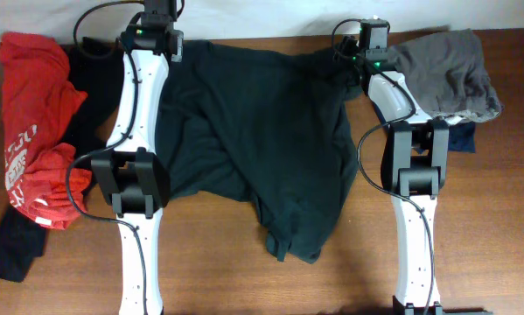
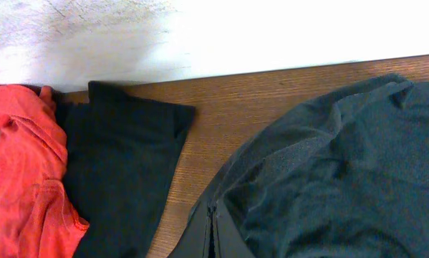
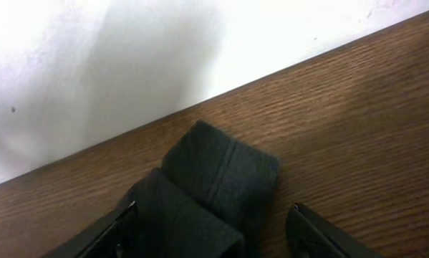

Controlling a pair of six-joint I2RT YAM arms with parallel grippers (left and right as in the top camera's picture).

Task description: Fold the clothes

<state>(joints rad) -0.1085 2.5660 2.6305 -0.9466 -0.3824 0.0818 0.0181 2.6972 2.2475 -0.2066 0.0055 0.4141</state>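
The big black T-shirt (image 1: 262, 131) lies rumpled and half spread across the middle of the counter (image 1: 209, 271) between the two arms, with a red shirt (image 1: 34, 114) heaped off to its left and a grey garment (image 1: 441, 70) to its right. The left hand (image 1: 157, 37) sits clenched at the shirt's far left corner, though I can't tell if cloth is nipped in it. The right hand (image 3: 213, 218) stands released, fingers either side of the folded sleeve end (image 3: 221, 172). This looks to me like taking hold before spreading flat, so next the right hand must pinch that sleeve and both corners be drawn taut.
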